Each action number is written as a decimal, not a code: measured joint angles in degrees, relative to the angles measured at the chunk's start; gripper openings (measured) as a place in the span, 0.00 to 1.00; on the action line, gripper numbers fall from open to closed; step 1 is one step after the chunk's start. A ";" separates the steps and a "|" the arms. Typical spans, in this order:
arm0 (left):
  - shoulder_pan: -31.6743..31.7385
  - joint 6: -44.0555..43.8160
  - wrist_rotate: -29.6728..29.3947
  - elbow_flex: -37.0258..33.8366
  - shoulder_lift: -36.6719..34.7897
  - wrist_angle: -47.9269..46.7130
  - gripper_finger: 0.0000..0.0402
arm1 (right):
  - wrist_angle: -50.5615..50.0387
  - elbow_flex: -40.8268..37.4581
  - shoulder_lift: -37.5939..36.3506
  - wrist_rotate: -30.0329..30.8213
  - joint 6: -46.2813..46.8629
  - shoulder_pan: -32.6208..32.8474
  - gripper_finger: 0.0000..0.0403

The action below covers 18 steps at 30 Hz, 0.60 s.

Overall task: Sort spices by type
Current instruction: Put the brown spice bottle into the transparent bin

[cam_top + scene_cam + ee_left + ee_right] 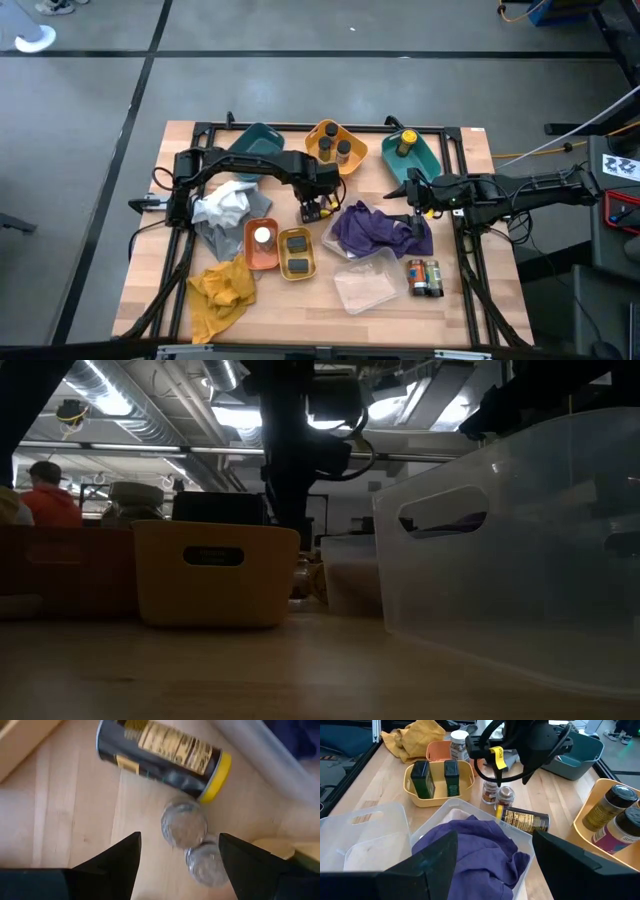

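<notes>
My left gripper (177, 867) is open, pointing down just above two small upright jars with clear lids (184, 824) (318, 210). One of them (205, 862) stands between the fingertips, untouched as far as I can see. A dark jar with a yellow lid (160, 752) lies on its side beside them. The right wrist view shows the pair (497, 794) and the lying jar (522, 820) under the left gripper. My right gripper (495, 865) (410, 215) is open over a purple cloth (470, 845) that lies in a clear tray.
A yellow tray (297, 252) holds two dark tins (437, 779). An orange tray (250, 250) holds a white-lidded jar. Far trays: orange-yellow with three dark-lidded jars (335, 150), teal with a yellow-lidded jar (405, 143), teal (258, 140). Two jars (423, 277) stand near right. Grey (225, 210) and yellow (220, 290) cloths lie left.
</notes>
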 joint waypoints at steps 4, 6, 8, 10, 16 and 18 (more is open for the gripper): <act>0.03 -0.03 0.00 0.00 0.00 1.27 0.62 | 0.00 0.00 0.00 0.00 0.00 0.00 0.64; 0.03 0.13 0.00 0.00 0.00 1.64 0.62 | 0.00 0.00 0.00 -0.01 0.00 0.00 0.64; -0.01 -0.22 0.00 0.00 0.00 1.55 0.62 | -0.01 0.00 0.00 0.00 0.00 0.00 0.64; -0.01 -0.84 0.00 0.00 0.00 1.46 0.62 | -0.02 0.00 0.00 0.00 0.00 0.00 0.64; -0.01 -1.30 0.00 0.00 0.00 1.48 0.62 | -0.02 0.00 0.00 0.00 0.00 0.00 0.64; -0.01 -2.10 0.00 0.00 0.00 1.48 0.62 | -0.02 0.00 0.00 0.00 -0.02 0.00 0.64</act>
